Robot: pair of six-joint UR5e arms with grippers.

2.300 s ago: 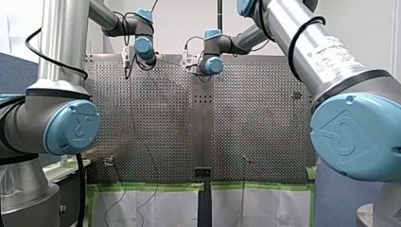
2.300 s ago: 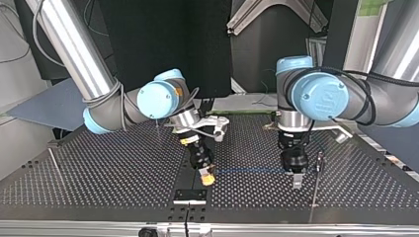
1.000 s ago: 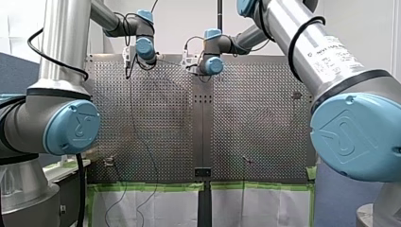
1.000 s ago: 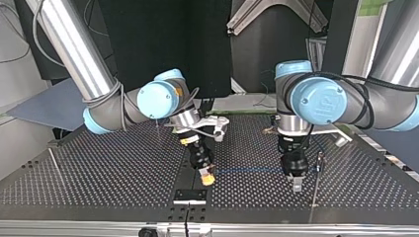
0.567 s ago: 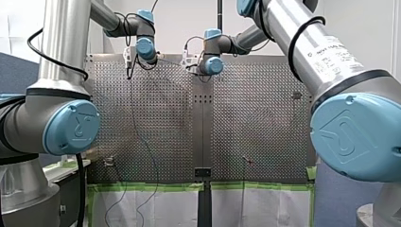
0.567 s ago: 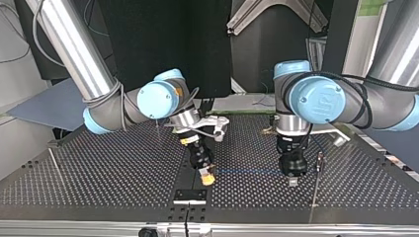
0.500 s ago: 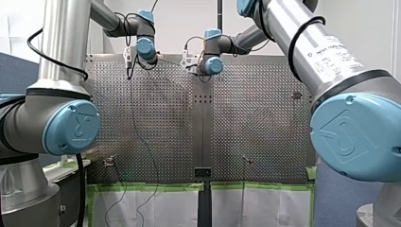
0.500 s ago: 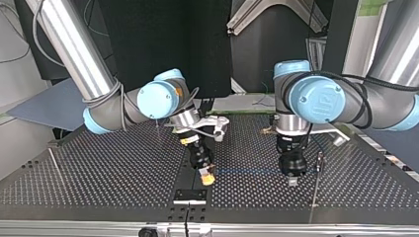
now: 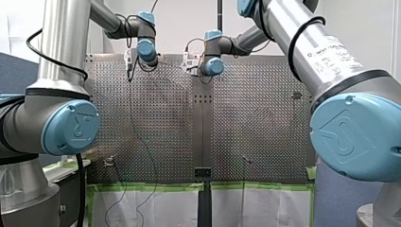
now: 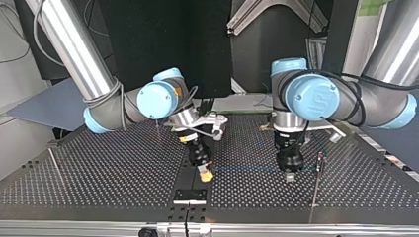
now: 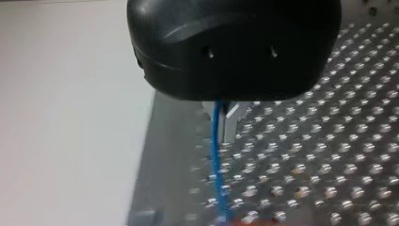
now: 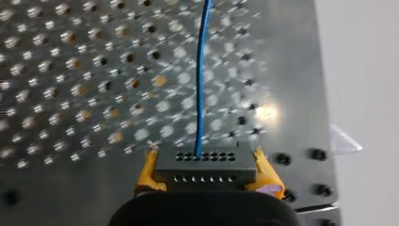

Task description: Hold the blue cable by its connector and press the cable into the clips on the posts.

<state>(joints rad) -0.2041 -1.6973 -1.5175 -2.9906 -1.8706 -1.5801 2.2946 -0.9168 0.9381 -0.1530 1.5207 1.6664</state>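
Shifting toward the right gripper (image 10: 205, 174) since earlier, the left gripper (image 10: 290, 177) is pinching the blue cable (image 10: 247, 169), running taut between both sets of fingers. The right gripper's yellow pads (image 12: 147, 173) are clamping the connector (image 12: 207, 165); the cable is looking thin and limp, so the rigid connector is offering the surest hold.

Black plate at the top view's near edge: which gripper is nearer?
Right. My right gripper is just beyond the plate; my left gripper is off to the view's right.
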